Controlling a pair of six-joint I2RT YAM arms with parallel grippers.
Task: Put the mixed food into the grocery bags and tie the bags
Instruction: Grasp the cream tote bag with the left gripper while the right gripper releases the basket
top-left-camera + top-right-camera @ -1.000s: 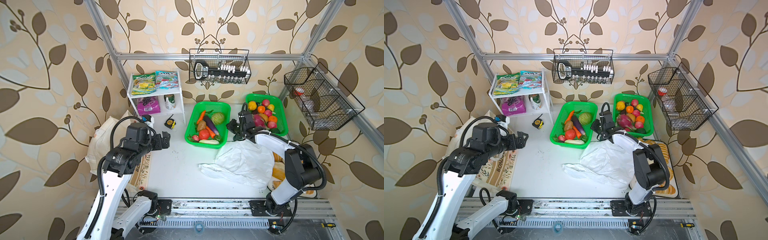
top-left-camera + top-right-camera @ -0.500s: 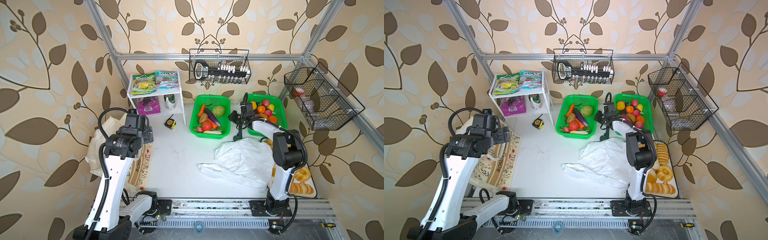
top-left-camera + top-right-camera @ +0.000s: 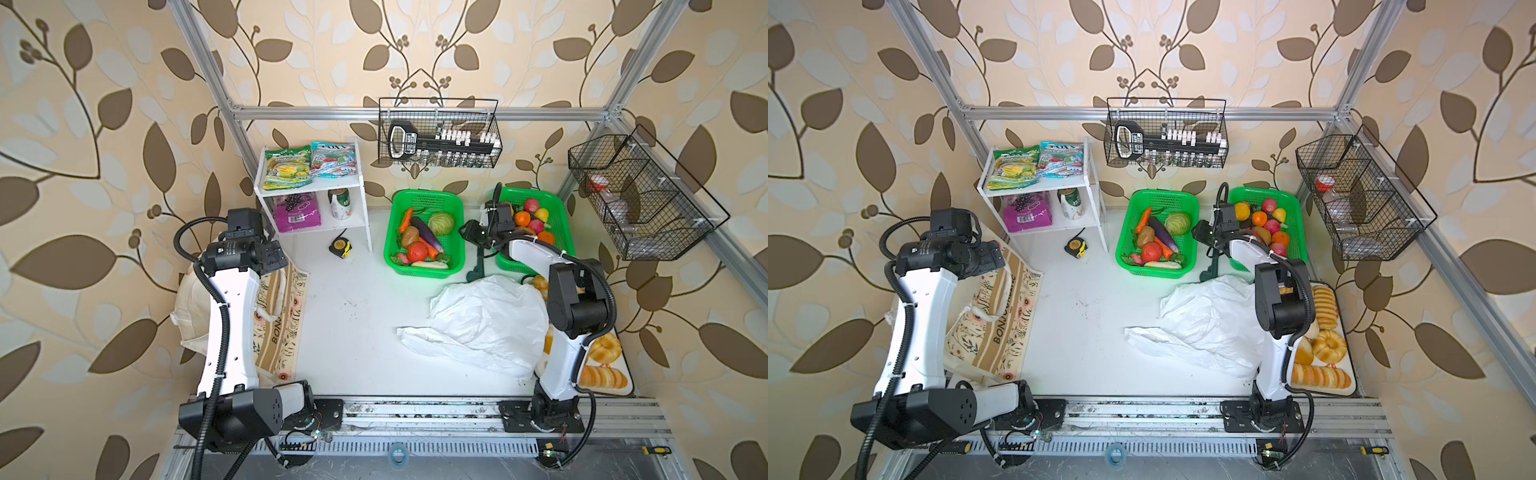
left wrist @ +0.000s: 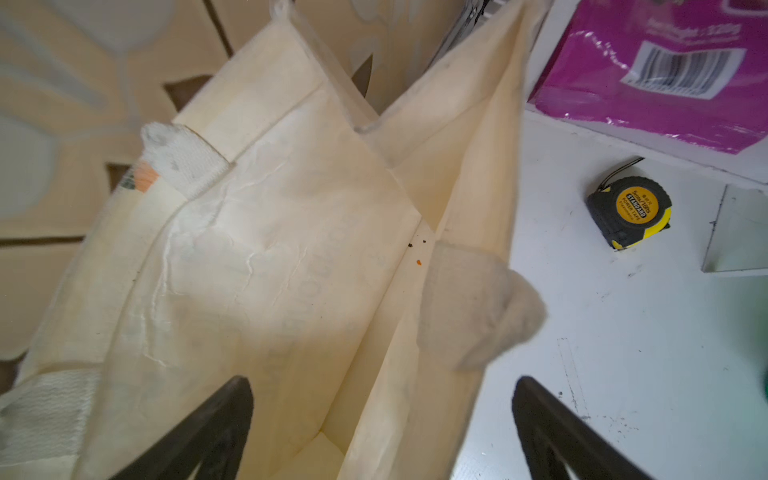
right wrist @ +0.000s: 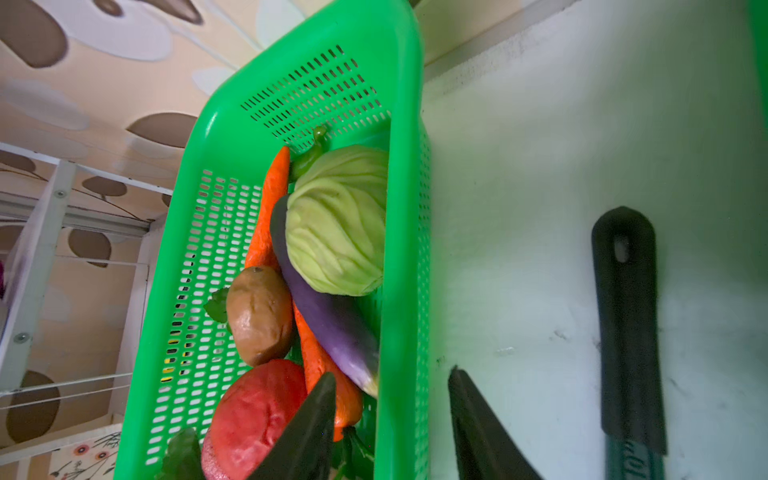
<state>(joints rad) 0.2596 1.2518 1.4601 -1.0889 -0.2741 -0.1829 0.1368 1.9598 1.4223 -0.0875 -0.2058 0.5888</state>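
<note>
**Op:** Where does the food sit, and what is holding it?

**Obs:** The pale green cabbage point(image 5: 336, 220), brown potato point(image 5: 259, 316) and red tomato point(image 5: 253, 411) lie in the left green basket point(image 5: 401, 166), far centre, packed against an eggplant point(image 5: 328, 324) and carrots point(image 5: 270, 208). The purple pouch point(image 3: 297, 212) and green can point(image 3: 340, 203) are on the lower level of the white shelf point(image 3: 307, 190), far left, with the teal-and-red packet point(image 3: 334, 160) on top. Nothing is bagged yet. Your right gripper point(image 5: 392, 375) hangs at that basket's right wall, jaws part-way apart and empty. In the wrist view the wall falls in the gap. Your left gripper point(image 4: 382, 380) is spread wide and empty over the mouth of the canvas tote point(image 4: 291, 249), near left.

**Op:** Failure modes from here?

**Obs:** Three, as I judge them.
1. If you lower the right jaws as they stand, one finger likely lands on the wall, and the basket tips or skids.
2. The cabbage is round and broad. Jaws this narrow may pinch only its edge and squirt it out, rolling the eggplant too.
3. The white plastic bag point(image 3: 486, 324) lies crumpled flat, near right, with no open mouth showing, so a dropped item would rest on top and roll off.

The tote's handle point(image 4: 478, 307) droops outside its opening and leaves it clear.
</note>
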